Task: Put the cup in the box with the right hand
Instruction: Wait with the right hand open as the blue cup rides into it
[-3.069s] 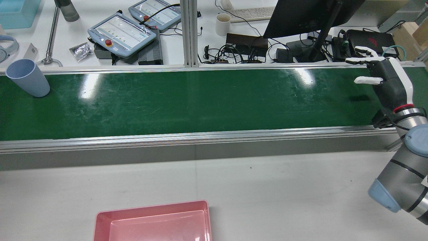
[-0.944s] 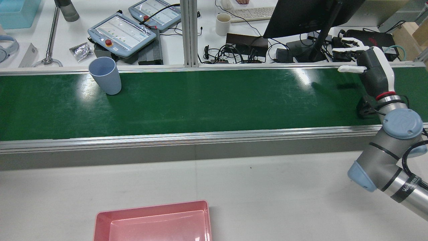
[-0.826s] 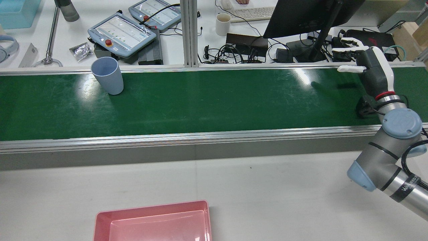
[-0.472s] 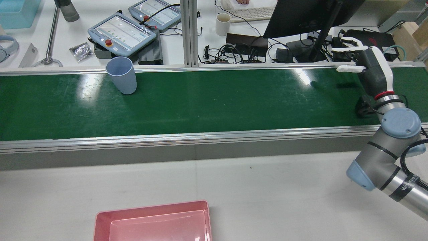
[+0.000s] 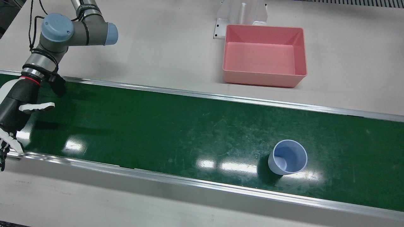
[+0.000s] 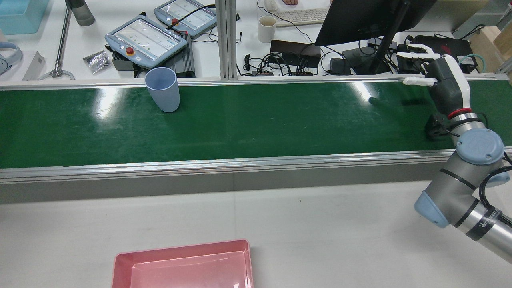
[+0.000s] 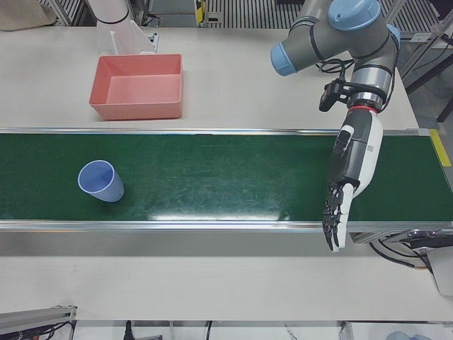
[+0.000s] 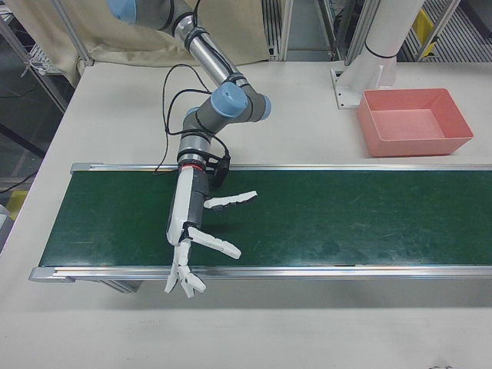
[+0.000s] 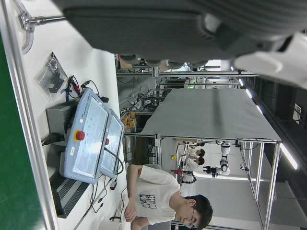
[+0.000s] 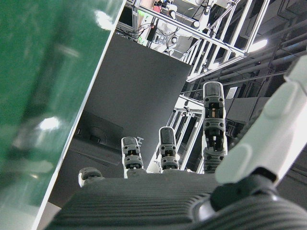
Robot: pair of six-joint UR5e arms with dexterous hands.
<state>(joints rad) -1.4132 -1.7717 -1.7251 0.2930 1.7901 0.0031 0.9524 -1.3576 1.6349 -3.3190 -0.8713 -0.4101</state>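
A pale blue cup (image 6: pixel 162 89) stands upright on the green belt (image 6: pixel 256 120), close to its far rail; it also shows in the front view (image 5: pixel 288 157) and in the left-front view (image 7: pixel 100 181). The pink box (image 5: pixel 262 78) sits on the white table (image 6: pixel 320 228) on the robot's side of the belt, with nothing in it. My right hand (image 6: pixel 444 84) hovers open over the belt's right end, far from the cup, fingers spread (image 8: pixel 188 223). My left hand (image 7: pixel 352 170) hangs open over the other end of the belt, holding nothing.
Beyond the far rail lie two teach pendants (image 6: pixel 146 40), a white mug (image 6: pixel 266 29), a monitor (image 6: pixel 368 20) and cables. A white pedestal (image 5: pixel 241 14) stands right behind the box. A person (image 9: pixel 163 201) shows in the left hand view.
The cup has travelled along the belt from the rear view's far left towards the middle. My right hand swung towards the far rail earlier and has barely moved since.
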